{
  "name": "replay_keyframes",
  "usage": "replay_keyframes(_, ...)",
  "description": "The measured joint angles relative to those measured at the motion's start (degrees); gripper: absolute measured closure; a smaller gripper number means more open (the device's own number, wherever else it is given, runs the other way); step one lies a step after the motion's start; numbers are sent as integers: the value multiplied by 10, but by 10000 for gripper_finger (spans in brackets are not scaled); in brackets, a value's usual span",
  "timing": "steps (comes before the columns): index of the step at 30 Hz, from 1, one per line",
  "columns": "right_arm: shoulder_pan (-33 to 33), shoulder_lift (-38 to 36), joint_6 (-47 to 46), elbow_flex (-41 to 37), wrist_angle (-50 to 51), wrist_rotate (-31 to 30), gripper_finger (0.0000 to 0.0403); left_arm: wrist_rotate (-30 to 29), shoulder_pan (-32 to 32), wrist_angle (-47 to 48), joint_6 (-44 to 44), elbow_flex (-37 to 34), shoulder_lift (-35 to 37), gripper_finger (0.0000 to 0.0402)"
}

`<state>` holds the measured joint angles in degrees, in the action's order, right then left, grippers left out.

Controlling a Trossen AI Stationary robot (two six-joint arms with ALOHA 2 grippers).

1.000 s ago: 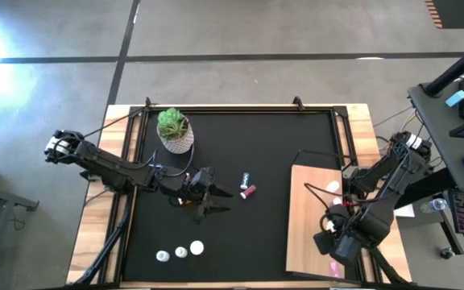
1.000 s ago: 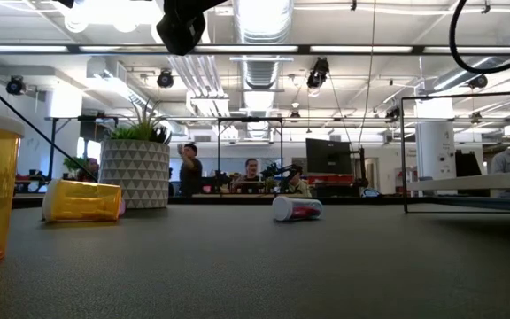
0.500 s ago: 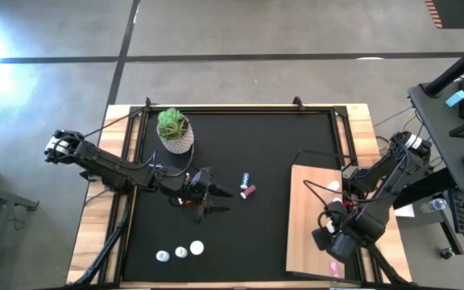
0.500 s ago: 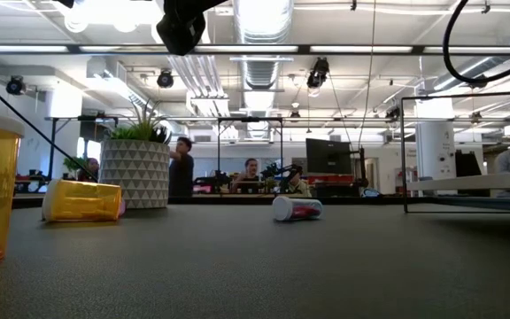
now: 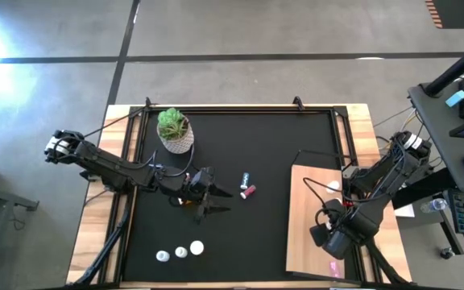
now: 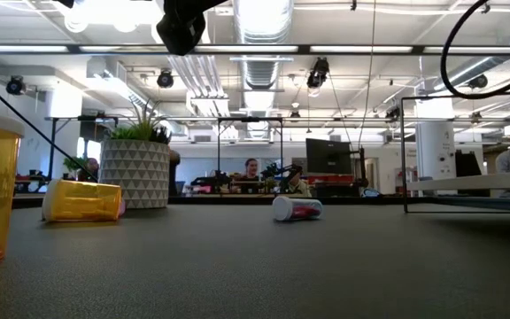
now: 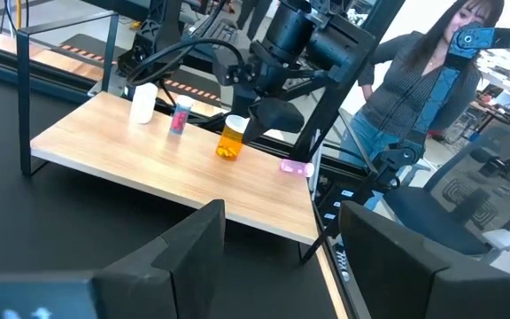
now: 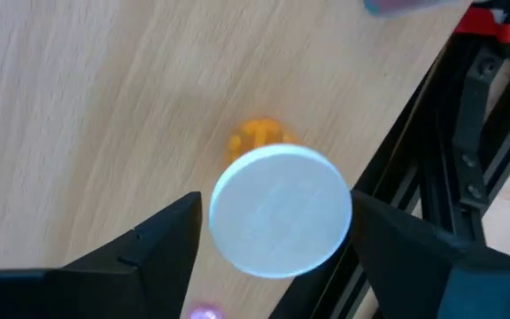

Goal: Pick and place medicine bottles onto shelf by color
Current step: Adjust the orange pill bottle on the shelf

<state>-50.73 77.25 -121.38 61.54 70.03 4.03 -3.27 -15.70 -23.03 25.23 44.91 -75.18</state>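
The right pincer [image 8: 273, 257] has shifted inward over the shelf [image 5: 306, 229], fingers spread clear of the upright amber bottle [image 7: 232, 138], whose white cap both wrist views show.

The right gripper [image 5: 334, 242] now sits a little farther up and inward over the shelf [image 5: 308, 221] than a second ago, when it hung closer to the shelf's near corner by the table edge; half a second ago it was partway between. Its fingers [image 8: 162, 244] stand apart on either side of the white cap of an orange bottle [image 8: 282, 213], which stands upright on the shelf beneath it without being touched. In the low view, the cable loop [image 6: 467, 53] hanging at the upper right swings wider and lower, and the person who stood behind the plant pot [image 6: 136, 173] is now almost hidden by it.
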Motion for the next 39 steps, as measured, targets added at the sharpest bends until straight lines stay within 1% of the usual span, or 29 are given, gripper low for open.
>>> replay_keyframes(8,13,0,0,-1,0,-11,183,0,0,0,-1,0,0,194)
replay_keyframes(14,44,0,18,-1,-3,-11,192,0,0,0,-1,-1,0,194)
replay_keyframes(19,100,0,75,-1,-4,-26,191,0,0,0,-6,-2,0,194)
replay_keyframes(31,261,0,279,-1,19,-27,191,0,0,1,-7,-2,0,194)
replay_keyframes(35,284,0,324,-1,16,-28,189,0,0,9,-5,-2,0,194)
replay_keyframes(39,285,0,328,-1,16,-27,173,1,0,14,-1,-2,0,194)
